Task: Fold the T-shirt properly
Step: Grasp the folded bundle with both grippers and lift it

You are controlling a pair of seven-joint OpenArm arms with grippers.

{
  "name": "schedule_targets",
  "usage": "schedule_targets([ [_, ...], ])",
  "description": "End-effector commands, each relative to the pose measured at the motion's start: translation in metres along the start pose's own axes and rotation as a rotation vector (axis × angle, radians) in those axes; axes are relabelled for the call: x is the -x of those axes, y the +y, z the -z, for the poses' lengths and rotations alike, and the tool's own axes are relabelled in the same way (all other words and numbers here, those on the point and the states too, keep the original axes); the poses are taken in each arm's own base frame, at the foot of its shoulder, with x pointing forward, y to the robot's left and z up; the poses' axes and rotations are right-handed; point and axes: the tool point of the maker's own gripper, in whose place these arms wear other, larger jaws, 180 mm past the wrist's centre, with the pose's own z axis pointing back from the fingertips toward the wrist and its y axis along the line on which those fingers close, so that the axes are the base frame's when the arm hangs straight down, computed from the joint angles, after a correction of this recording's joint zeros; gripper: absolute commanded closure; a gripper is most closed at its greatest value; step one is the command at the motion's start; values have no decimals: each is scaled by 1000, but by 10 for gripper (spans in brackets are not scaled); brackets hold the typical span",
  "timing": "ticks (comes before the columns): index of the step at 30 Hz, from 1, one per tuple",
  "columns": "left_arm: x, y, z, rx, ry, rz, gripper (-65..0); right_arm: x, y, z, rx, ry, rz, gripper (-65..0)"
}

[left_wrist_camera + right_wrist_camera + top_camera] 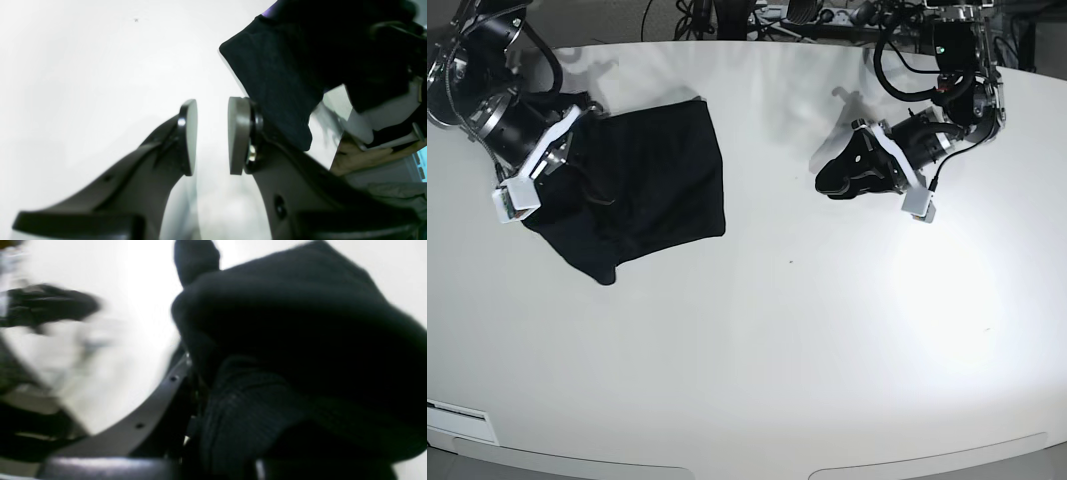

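Plainly the right claw matters most here: it sits at the left edge of the shirt, right on the black cloth, and its wrist view shows dark fabric bunched over the fingers. I take it as clenched on the shirt's edge, though the blur hides the pads themselves.

From that claw the shirt spreads rightward and toward the near side, a rumpled, partly folded black slab on the far left of the desk. Its long axis runs roughly from the far right corner down to a drooping tip at the near left. A sliver of purple shows at one fold in the left wrist view.

The left claw is released, pads apart with nothing between them. It hovers well to the right of the shirt, pointing left toward it across bare desk; its own camera shows the cloth beyond the fingertips, apart from them.

So the right arm is much the nearer, and I'd judge any next fold needs the left one to cross leftward first.

No containers are in view.
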Motion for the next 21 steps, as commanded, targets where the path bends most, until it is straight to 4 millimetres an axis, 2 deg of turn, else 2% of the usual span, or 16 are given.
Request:
schedule_targets([
  [1, -14, -5, -2, 20, -44, 25, -180, -15, 9, 0, -28, -64, -15, 0],
  [5, -14, -5, -2, 20, -44, 25, -180, -10, 24, 14, -73, -76, 31, 0],
  [10, -14, -5, -2, 20, -44, 25, -180, 2, 39, 39, -104, -41, -11, -11],
  [11, -14, -5, -2, 20, -44, 25, -180, 5, 43, 44, -119, -39, -7, -79],
  [12, -14, -5, -2, 20, -44, 25, -180, 8, 48, 50, -144, -32, -2, -183],
  [14, -14, -5, -2, 21, -44, 25, -180, 17, 65, 64, -218, -4, 10, -430],
  [15, -14, -5, -2, 21, -45, 25, -180, 18, 76, 70, -265, 6, 4, -496],
  [18, -17, -7, -2, 31, -58, 19, -180, 10, 117, 79, -425, 5, -55, -506],
  [21, -21, -13, -3, 63, -82, -1, -180, -15, 137, 78, -498, -34, -153, -506],
])
